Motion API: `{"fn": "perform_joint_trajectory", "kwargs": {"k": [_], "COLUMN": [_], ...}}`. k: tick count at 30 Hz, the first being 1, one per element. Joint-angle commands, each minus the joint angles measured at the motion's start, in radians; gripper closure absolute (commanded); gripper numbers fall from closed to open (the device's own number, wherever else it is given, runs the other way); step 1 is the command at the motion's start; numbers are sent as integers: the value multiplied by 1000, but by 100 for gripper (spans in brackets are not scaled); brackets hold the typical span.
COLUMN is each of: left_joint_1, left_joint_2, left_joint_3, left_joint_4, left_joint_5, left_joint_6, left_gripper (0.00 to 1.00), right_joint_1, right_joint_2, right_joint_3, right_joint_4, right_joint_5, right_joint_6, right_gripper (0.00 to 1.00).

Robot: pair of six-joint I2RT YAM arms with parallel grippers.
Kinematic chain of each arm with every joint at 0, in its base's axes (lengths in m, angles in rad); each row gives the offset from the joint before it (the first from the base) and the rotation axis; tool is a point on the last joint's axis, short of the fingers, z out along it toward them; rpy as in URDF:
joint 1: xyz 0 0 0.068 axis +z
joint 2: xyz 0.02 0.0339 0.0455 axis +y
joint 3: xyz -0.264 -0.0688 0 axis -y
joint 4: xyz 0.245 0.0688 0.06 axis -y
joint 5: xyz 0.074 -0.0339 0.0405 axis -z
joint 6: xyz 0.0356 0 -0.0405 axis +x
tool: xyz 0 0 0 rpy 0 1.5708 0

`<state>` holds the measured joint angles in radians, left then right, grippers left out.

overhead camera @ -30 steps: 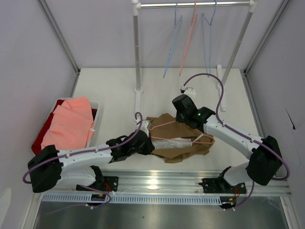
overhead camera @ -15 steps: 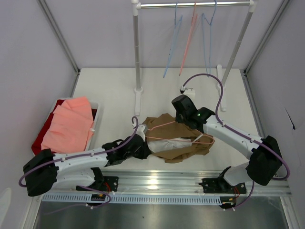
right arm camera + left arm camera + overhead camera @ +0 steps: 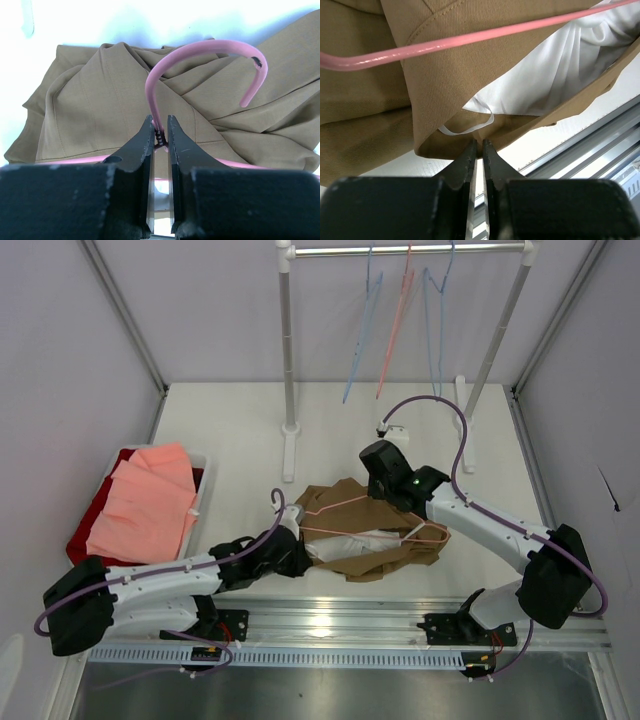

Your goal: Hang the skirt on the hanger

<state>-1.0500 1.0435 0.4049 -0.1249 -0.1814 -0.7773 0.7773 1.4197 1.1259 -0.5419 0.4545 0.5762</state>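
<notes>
The right gripper [image 3: 160, 134] is shut tight on the neck of the hanger [image 3: 200, 47], just under its hook. The twisted wire of the neck is squeezed between the two fingers. The hanger is thin and pale pink, and its hook is curved over the skirt [image 3: 90, 105]. The hanger is laid on top of the skirt, and its long bar is stretched across the cloth.

The left gripper [image 3: 477, 147] has its fingers almost together at the left edge of the skirt. The brown edge seems to be pinched between the tips, but that spot is hard to see. A thin white loop [image 3: 470, 127] is seen just above the tips.

The skirt is bunched up on the table [image 3: 230, 430], in the middle, close to the near edge and between the two arms. It is tan-brown with many folds, and its white lining [image 3: 560, 65] is shown at the near side.

A white bin [image 3: 204, 472] is set at the left of the table. A salmon-pink folded garment [image 3: 145, 505] is piled in it, on top of a red cloth [image 3: 82, 538].

At the far side a clothes rack [image 3: 288, 350] is stood, with thin blue hangers [image 3: 365, 320] hung on its rail.
</notes>
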Motion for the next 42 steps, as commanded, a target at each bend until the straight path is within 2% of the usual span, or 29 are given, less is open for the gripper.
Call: {"fn": "perform_joint_trajectory", "kwargs": {"k": [1,15,26,36,42], "left_joint_1": [-8,-8,-16,-42,-48], "left_joint_2": [-20,82,144,201,227], "left_joint_3": [40,173,206,215,239], "left_joint_4": [-13,-28,-85,-47,-55], "left_joint_5": [-41,-67,-90,-113,-164], "left_joint_6": [24,108,122,128,127], "left_gripper": [85,76,76,68,70], "right_joint_1": [7,7,7,7,7], "right_joint_2": [-11,2,12,22,25], "right_joint_3": [-3,3,6,11,9], "right_joint_4": [30,31,36,39,42], "right_joint_5": [18,16,13,9,6], "right_joint_6": [19,13,11,10,7], "right_gripper": [100,100,100,100,100]}}
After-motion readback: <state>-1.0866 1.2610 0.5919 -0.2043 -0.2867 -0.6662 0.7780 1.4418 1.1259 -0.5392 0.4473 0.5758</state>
